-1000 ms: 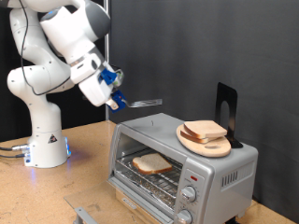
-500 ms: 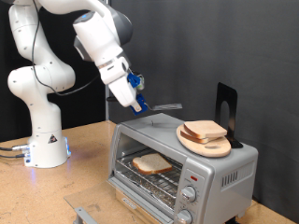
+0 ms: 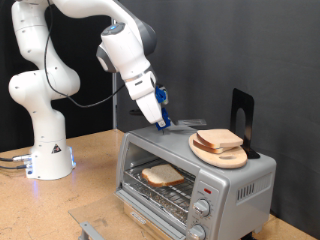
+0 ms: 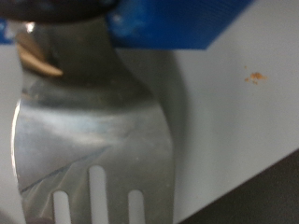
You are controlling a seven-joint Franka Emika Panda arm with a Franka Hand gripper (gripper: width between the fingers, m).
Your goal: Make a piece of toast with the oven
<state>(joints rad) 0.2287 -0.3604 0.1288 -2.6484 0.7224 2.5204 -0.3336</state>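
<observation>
- A piece of toast (image 3: 162, 176) lies on the wire rack inside the oven (image 3: 230, 180), whose glass door (image 3: 150, 208) hangs open, well below the fingers and nearest the exterior camera.
- Above it, the gripper (image 3: 160, 116) clenches a metal spatula (image 4: 93, 140), its slotted blade (image 3: 188, 125) reaching out from the fingers just over the oven's top.
- Just beyond the blade tip, spare bread slices (image 3: 219, 140) sit stacked on a round wooden board (image 3: 232, 157) on the oven's roof.
- Judging by the loaded rack, the bread is already in; the step in hand looks like setting the spatula down on the oven top, which calls for a low, level release short of the board.
- The oven stands on a wooden table (image 3: 95, 160); a dark curtain (image 3: 210, 50) hangs behind.
</observation>
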